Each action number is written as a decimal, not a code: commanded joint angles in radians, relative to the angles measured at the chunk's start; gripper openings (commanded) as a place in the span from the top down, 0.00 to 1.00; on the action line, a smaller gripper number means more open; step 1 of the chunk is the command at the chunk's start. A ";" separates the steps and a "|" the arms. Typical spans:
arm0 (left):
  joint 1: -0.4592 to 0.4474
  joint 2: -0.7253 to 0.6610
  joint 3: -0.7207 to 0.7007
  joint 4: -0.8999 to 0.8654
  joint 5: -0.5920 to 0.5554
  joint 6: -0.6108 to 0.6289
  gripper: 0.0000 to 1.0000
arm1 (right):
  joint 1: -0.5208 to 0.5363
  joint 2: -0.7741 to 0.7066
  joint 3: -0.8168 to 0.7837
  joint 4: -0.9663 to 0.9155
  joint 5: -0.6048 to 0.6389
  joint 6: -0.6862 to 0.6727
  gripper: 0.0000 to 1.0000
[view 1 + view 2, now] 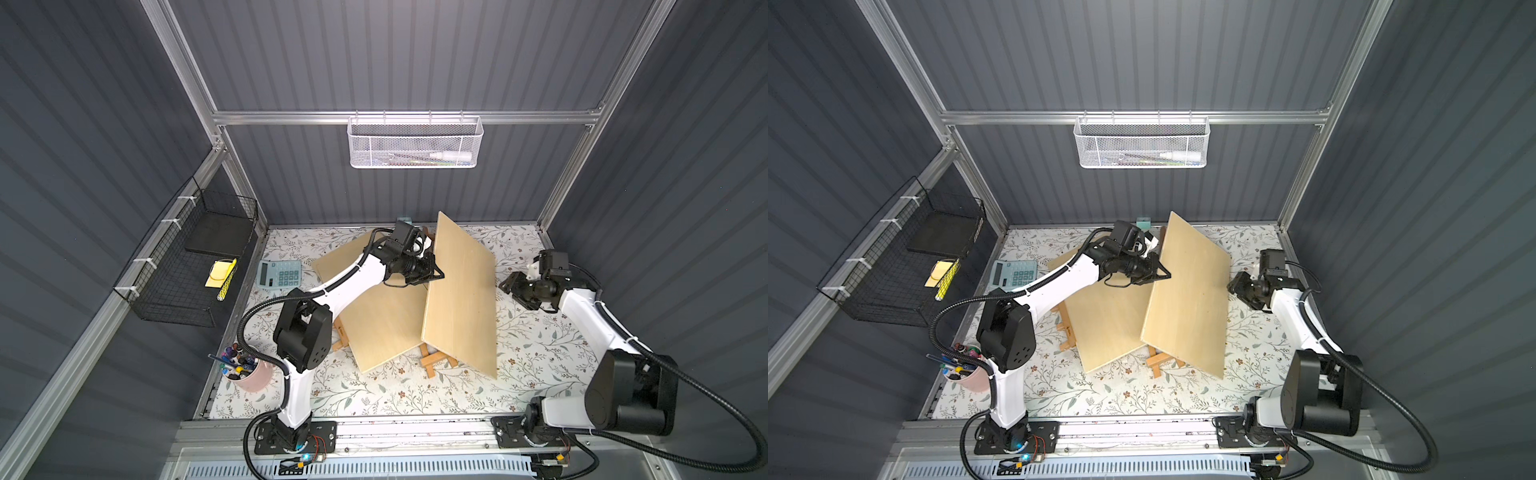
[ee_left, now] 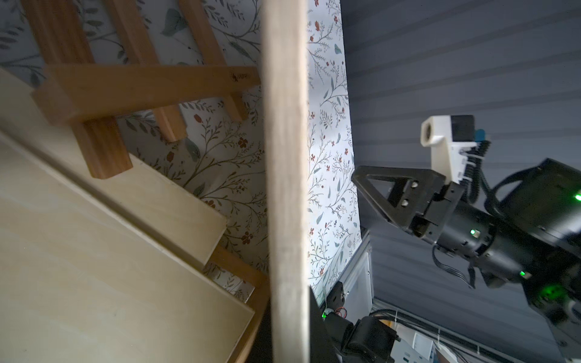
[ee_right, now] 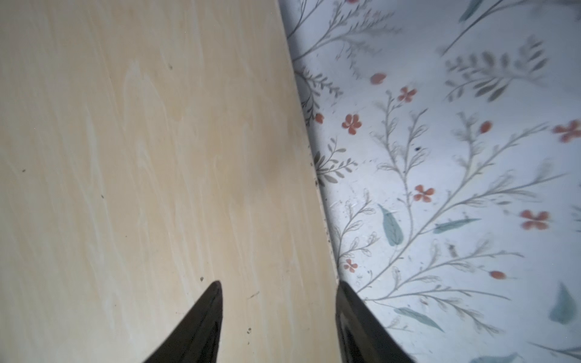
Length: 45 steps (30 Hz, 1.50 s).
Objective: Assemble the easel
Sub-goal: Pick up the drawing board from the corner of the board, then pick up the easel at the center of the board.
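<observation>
"In the middle of the table (image 1: 374, 399), what is that big wooden thing?" asks Mia.

"That is the tilted board (image 1: 461, 299)," says Ben. "Its 9 o'clock edge is up in the air. Its 3 o'clock edge is down low by the table."

"Who holds it up?"

"The left pincer (image 1: 435, 270) does. It is pressed tight on the board's 9 o'clock edge. From that arm's own camera the thin edge of the board runs straight down the middle of the picture."

"And the right pincer (image 1: 506, 286)?"

"It is at 3 o'clock, just beside the low edge. Its fingers (image 3: 201, 323) are spread apart. From its own camera the board fills the left half of the space in front of them. I cannot tell if they touch the wood."

"Where is the rest of the easel?"

"A flat board (image 1: 382, 324) lies at 9 o'clock from the tilted one, and one corner goes under it. The left arm reaches over it. Some easel legs (image 1: 436, 361) stick out from under the boards at 6 o'clock. The other legs (image 1: 340, 336) stick out from under the flat board at 8 o'clock."

"What else is on the table?"

"A calculator (image 1: 279, 274) at 10 o'clock and a pink cup (image 1: 254, 378) full of pens at 8 o'clock. The cup is well apart from the boards, but the calculator is close to the flat one."
</observation>
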 commanded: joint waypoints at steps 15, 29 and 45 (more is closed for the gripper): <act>-0.022 -0.248 0.280 -0.110 -0.033 0.134 1.00 | 0.005 -0.118 0.058 -0.151 0.253 0.020 0.38; -0.022 -0.491 0.190 -0.471 -0.519 0.244 1.00 | 0.239 0.160 0.282 -0.130 0.206 -0.061 0.38; 0.002 -0.399 0.405 -0.688 -0.834 0.239 1.00 | 0.437 0.826 1.002 -0.292 0.127 -0.162 0.38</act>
